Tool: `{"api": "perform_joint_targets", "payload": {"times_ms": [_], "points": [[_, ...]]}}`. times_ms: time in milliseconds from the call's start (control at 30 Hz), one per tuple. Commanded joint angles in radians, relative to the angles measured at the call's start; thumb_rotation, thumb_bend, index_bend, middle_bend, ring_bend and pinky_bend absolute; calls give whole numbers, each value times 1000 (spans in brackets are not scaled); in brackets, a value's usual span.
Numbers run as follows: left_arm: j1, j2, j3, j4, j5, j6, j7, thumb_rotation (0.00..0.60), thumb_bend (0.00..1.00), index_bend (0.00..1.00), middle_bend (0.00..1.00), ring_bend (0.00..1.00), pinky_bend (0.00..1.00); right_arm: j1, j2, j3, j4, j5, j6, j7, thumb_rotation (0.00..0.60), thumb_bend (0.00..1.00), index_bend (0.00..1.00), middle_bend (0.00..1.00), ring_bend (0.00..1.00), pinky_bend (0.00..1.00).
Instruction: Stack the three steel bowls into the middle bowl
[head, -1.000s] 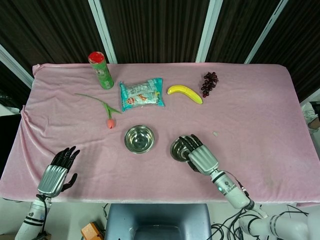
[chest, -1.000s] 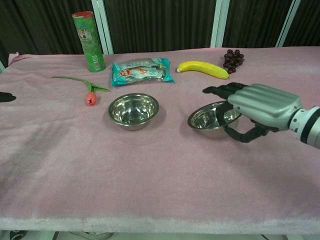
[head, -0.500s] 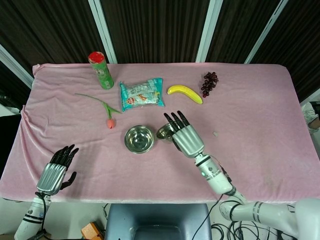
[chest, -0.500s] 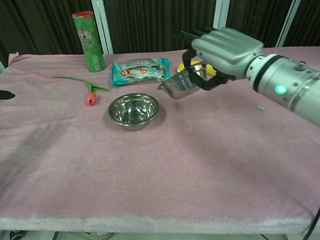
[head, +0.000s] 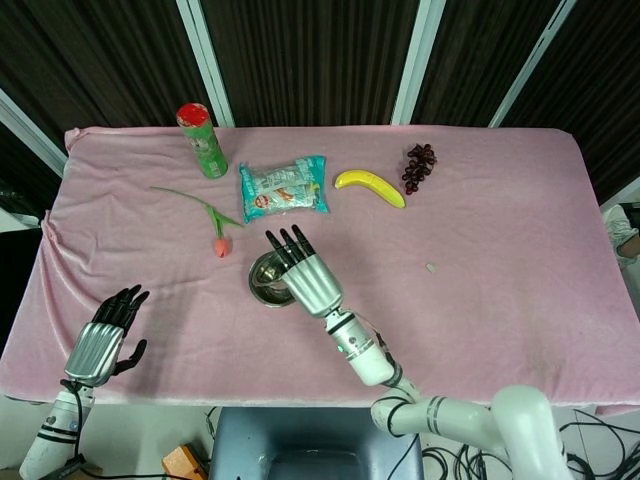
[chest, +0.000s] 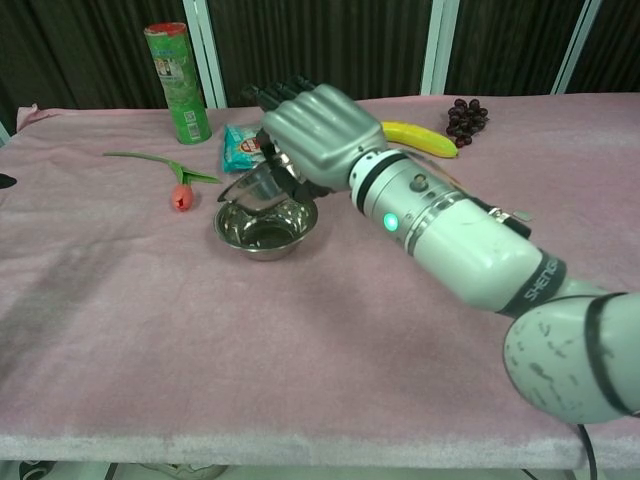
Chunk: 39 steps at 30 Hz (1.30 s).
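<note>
A steel bowl (chest: 262, 230) stands on the pink cloth at the table's middle; in the head view only its left part (head: 264, 281) shows beside my hand. My right hand (chest: 312, 132) grips a second steel bowl (chest: 252, 186) by its rim, tilted, just above the standing bowl. In the head view my right hand (head: 305, 274) partly covers the held bowl. My left hand (head: 101, 344) hovers at the front left edge, fingers apart, holding nothing. Only these two bowls show.
At the back stand a green can (head: 203, 141), a snack packet (head: 284, 187), a banana (head: 370, 187) and grapes (head: 419, 167). A tulip (head: 214, 232) lies left of the bowl. A small scrap (head: 430, 267) lies on the right.
My right hand lifted the right-hand bowl off the cloth and carried it left until it hangs over the middle bowl. My left hand drifted slightly to the left.
</note>
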Motion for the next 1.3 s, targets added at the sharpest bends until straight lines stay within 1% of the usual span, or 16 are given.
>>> {"api": "perform_joint_targets", "payload": {"times_ms": [33, 100, 167, 300, 400, 500, 600, 667, 767, 867, 900, 967, 1000, 1100, 1200, 1300], "points": [[0, 2, 1, -2, 3, -1, -3, 600, 425, 0, 0, 0, 124, 30, -65, -34, 94, -12, 6, 31, 600, 653, 747, 19, 0, 0], [0, 2, 1, -2, 5, -2, -4, 600, 425, 0, 0, 0, 124, 27, -72, -46, 111, -11, 3, 53, 600, 641, 732, 18, 0, 0], [0, 2, 2, -2, 5, -3, -4, 600, 425, 0, 0, 0, 124, 23, -71, -55, 119, -11, 2, 65, 600, 595, 699, 18, 0, 0], [1, 2, 0, -2, 5, -2, -2, 600, 426, 0, 0, 0, 125, -8, -44, -83, 93, 3, -9, 86, 600, 465, 502, 22, 0, 0], [0, 0, 0, -1, 4, -9, 3, 600, 425, 0, 0, 0, 124, -52, 16, -116, 9, 25, -31, 108, 600, 413, 354, 7, 0, 0], [-4, -5, 1, 2, 4, -18, 8, 600, 425, 0, 0, 0, 125, -93, 90, -144, -94, 68, -78, 117, 600, 395, 226, 0, 0, 0], [-7, -8, 1, 3, 4, -26, 12, 600, 425, 0, 0, 0, 124, -115, 161, -163, -180, 78, -91, 117, 600, 392, 144, 0, 0, 0], [-8, -10, 1, 2, 8, -23, 13, 600, 424, 0, 0, 0, 124, -140, 220, -184, -252, 55, -62, 135, 600, 392, 112, 0, 0, 0], [-6, -7, 1, -1, 17, -10, 13, 600, 426, 0, 0, 0, 125, -213, 354, -247, -405, -5, 23, 170, 600, 391, 69, 0, 0, 0], [0, 4, 4, -8, 30, 9, 15, 600, 425, 0, 0, 0, 124, -332, 557, -353, -589, -71, 154, 169, 600, 391, 15, 0, 0, 0], [3, 9, 6, -13, 34, 15, 18, 600, 426, 0, 0, 0, 124, -388, 642, -400, -649, -102, 222, 167, 600, 391, 2, 0, 0, 0], [8, 18, 10, -22, 34, 17, 32, 600, 426, 0, 0, 0, 124, -480, 752, -466, -697, -145, 339, 177, 600, 391, 0, 0, 0, 0], [12, 26, 14, -31, 28, 11, 52, 600, 426, 0, 0, 0, 124, -542, 809, -504, -704, -159, 413, 196, 600, 391, 0, 0, 0, 0], [15, 48, 24, -64, 7, -21, 124, 600, 426, 0, 0, 0, 122, -685, 892, -569, -660, -160, 562, 299, 600, 391, 0, 0, 0, 0], [18, 52, 21, -90, -1, -24, 166, 600, 425, 0, 0, 0, 122, -788, 901, -580, -561, -131, 651, 468, 600, 391, 0, 0, 0, 0], [33, 45, 18, -96, -2, 4, 221, 600, 425, 0, 0, 0, 122, -819, 893, -581, -461, -120, 632, 619, 600, 391, 17, 0, 0, 0]]}}
